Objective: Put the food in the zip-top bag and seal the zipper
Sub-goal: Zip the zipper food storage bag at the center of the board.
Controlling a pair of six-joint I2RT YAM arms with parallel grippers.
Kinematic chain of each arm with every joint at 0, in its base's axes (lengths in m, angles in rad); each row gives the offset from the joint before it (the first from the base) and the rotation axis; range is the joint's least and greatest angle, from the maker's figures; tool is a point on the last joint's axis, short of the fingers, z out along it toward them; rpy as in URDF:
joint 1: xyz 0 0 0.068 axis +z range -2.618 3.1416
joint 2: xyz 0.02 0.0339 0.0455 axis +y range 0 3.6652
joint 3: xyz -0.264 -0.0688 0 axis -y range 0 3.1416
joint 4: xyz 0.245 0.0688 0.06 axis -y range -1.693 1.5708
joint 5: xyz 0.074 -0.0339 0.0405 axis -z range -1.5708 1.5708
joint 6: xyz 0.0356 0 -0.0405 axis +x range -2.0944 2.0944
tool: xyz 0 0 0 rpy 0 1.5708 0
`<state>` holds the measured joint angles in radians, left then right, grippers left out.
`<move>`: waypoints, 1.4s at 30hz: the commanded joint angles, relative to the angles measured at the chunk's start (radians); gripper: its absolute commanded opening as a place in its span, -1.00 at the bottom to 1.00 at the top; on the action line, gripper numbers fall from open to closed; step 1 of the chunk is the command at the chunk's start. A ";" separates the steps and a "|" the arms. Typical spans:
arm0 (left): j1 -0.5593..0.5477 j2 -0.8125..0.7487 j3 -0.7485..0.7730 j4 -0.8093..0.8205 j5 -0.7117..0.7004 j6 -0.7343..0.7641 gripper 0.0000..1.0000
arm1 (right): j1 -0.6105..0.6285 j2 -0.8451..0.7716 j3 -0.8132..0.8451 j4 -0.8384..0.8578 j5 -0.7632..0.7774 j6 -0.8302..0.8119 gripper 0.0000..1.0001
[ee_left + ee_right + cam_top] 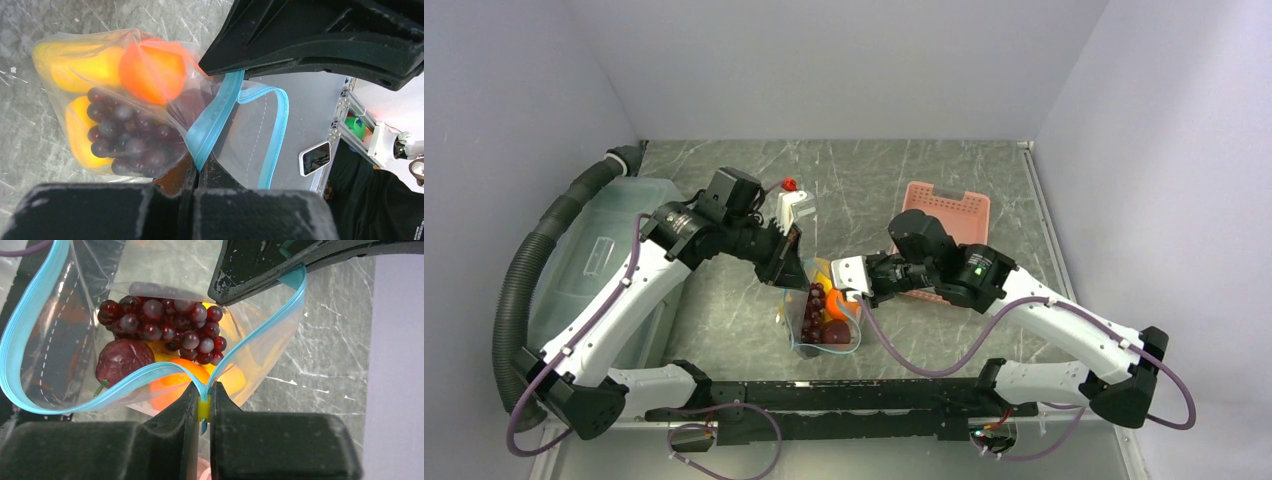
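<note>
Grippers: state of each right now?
Left gripper: closed, pinching the zipper.
Right gripper: closed, pinching the zipper at another spot.

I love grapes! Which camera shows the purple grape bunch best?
Right wrist: it looks into the open clear plastic bag at the dark purple grape bunch. Left wrist sees it through plastic; top external, tiny.

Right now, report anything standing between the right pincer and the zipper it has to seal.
Nothing visible does: the right pincer is shut on the zipper, whose mouth gapes open; the left pincer pinches it too.
</note>
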<state>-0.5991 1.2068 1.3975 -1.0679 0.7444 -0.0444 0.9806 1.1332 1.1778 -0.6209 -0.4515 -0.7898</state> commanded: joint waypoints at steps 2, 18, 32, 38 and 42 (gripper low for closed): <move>-0.008 -0.029 0.025 0.025 0.057 0.028 -1.00 | 0.010 -0.025 0.046 0.003 0.002 -0.014 -1.00; -0.009 -0.048 0.003 0.087 0.065 0.008 -0.27 | 0.010 0.036 0.309 -0.259 0.085 0.210 -1.00; -0.009 -0.178 -0.104 0.463 0.157 -0.042 0.33 | 0.012 0.141 0.407 -0.395 0.081 0.337 -1.00; -0.008 -0.211 -0.193 0.595 0.174 -0.061 0.43 | 0.011 0.188 0.477 -0.438 0.039 0.393 -1.00; -0.010 -0.258 -0.286 0.730 0.186 -0.078 0.99 | 0.012 0.207 0.523 -0.468 -0.005 0.421 -1.00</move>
<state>-0.6041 1.0042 1.1683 -0.5198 0.8799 -0.1001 0.9878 1.3407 1.6131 -1.0786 -0.3923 -0.4248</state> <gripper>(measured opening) 0.935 0.078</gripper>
